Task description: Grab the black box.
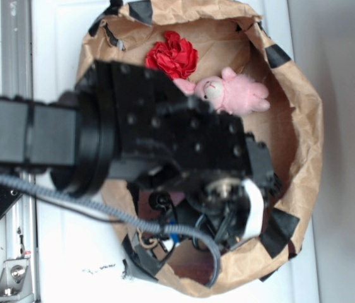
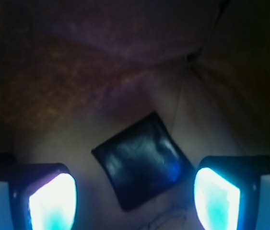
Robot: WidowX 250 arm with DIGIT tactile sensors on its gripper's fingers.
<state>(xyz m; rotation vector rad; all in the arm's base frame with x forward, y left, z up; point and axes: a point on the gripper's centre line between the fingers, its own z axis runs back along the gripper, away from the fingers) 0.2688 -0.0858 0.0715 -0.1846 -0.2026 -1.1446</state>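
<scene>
Fingertips (image 2: pixel 53 201) of the gripper (image 2: pixel 135 199) sit nearest the wrist lens, glowing pale, spread wide with open space between them. Between and just beyond them lies the black box (image 2: pixel 139 165), turned diamond-wise on the brown paper floor, not touching either pad. Surface is glossy and slightly wrinkled (looks like a soft wrap or pouch skin). Judgement: light, somewhat yielding, likely slippery. Best hold is probably across two opposite flat sides, after rotating the wrist to square up; pinching corner to corner risks it twisting out. Exterior view: the arm (image 1: pixel 164 139) covers the box entirely inside the crumpled paper basin (image 1: pixel 306 126). Pink bunny (image 1: pixel 231 91) and red flower (image 1: pixel 174 55) lie close together, at the far wall.
</scene>
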